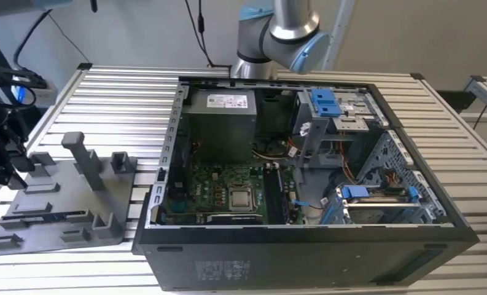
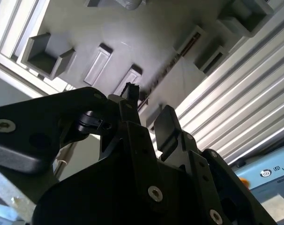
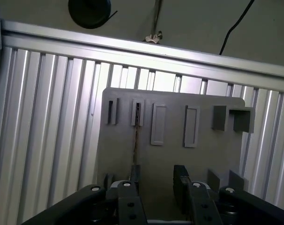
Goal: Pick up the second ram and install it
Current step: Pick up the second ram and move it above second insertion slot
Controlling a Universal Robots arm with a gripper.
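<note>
Gripper (image 3: pixel 157 177) hangs over the fixture plate (image 3: pixel 170 154), two dark fingers (image 3: pixel 134 174) spread apart with bare plate showing in the gap. Nothing clamped. Same in the second wrist view: gripper (image 2: pixel 149 104) part open, fingers apart, plate (image 2: pixel 146 42) beyond them.

Second ram (image 3: pixel 136 138) stands on its long edge in a narrow slot of the plate. It reads as a thin dark line running from one of the plate's small rectangular pockets back toward the gripper. It lines up with one finger rather than with the gap between the two. Whether that finger touches it I cannot tell. In the second wrist view the ram (image 2: pixel 168 70) shows as a slim edge with pale flecks crossing the plate on a slant, one end close under the fingertips. In the exterior view the ram (image 1: pixel 53 216) lies low in its slot on the plate (image 1: pixel 63 196), on the far side from the plate's tall peg (image 1: pixel 83 161).

The plate rests on a ribbed aluminium table (image 3: pixel 48 117).

Past the plate, just beside its edge on the exterior view's right, sits an open computer case (image 1: pixel 309 261). A green motherboard (image 1: pixel 218 190) lies flat on the case floor.

Farther off from the plate, behind the case, the arm's (image 1: pixel 280 31) grey-and-blue joint rises above the table (image 1: pixel 120 104).
</note>
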